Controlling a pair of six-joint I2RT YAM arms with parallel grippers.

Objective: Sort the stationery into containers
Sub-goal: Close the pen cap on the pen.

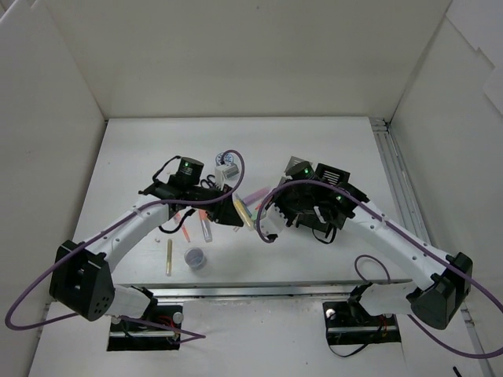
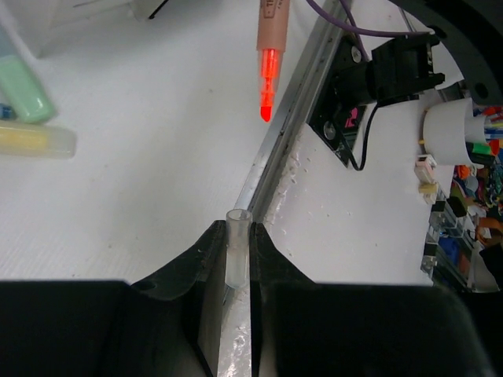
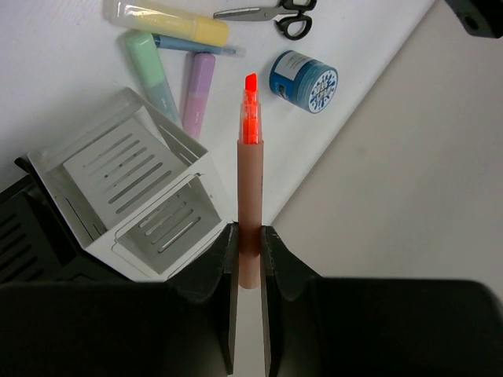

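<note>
Stationery is held in both arms: the right jaws are clamped on one pink-bodied marker, its bare orange tip pointing to 12 o'clock, and the left jaws pinch one clear cap. At the marker's 9 o'clock sits one tilted white mesh organizer. Farther off on the worktop lie one purple marker, one green marker, one yellow marker, one blue tin and one pair of scissors.

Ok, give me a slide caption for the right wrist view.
Right gripper clamps an uncapped orange highlighter near the white organizer, scissors and blue tin beyond.
</note>
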